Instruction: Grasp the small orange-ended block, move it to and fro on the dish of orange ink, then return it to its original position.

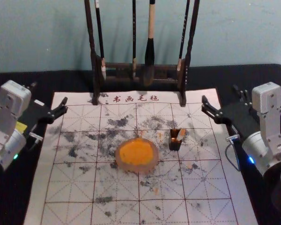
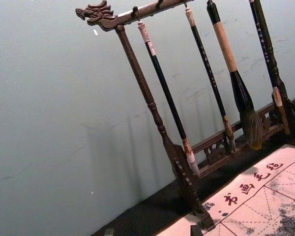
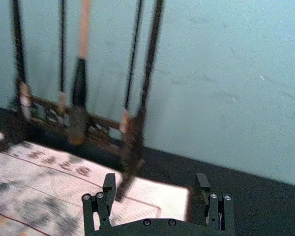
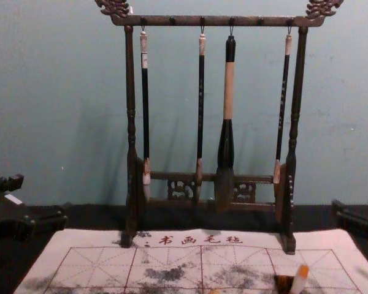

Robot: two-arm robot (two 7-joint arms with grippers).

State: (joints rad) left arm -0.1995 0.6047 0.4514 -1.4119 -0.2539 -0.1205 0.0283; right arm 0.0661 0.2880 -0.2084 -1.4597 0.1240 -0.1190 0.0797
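The orange-ended block [image 1: 181, 135] leans rightward, orange end up, in the dark holder [image 1: 173, 144], to the near left of the right tool [image 1: 219, 93], the closer one, empty and spread; the left tool [image 1: 49, 93], also open, is at left.

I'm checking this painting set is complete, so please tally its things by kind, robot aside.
Dark-handled hanging brushes: 4
Dark wooden rack: 1
Round dish of orange ink: 1
Small dark cup: 1
Small orange-ended block: 1
White grid-lined mat: 1
Total: 9
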